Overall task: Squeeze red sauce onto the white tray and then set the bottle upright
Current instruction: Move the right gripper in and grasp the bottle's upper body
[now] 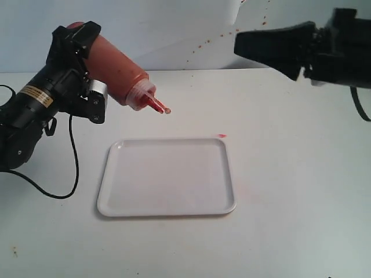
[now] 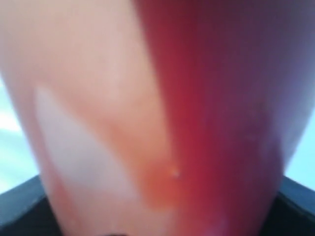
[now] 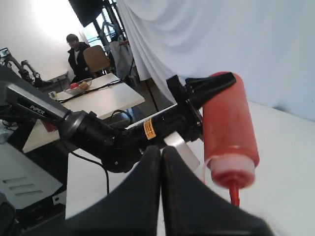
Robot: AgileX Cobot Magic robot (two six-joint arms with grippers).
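One tilted bottle point(image 1: 119, 68) holding red sauce point(image 2: 216, 98) is clamped in the left claw point(image 1: 87, 69); right claw point(image 3: 161, 152) is pressed together.

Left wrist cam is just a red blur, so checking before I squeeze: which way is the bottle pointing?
Observer: Tilted. The left tool grips the bottle by its body, and the nozzle is angled down toward the white tray.
Operator: Any sauce on the tray?
Observer: None visible. There's only a small red spot on the table, just off the tray's back right corner in the exterior view.
Operator: Right arm in the way?
Observer: No. The right tool is shut and raised off to the right, away from the tray.
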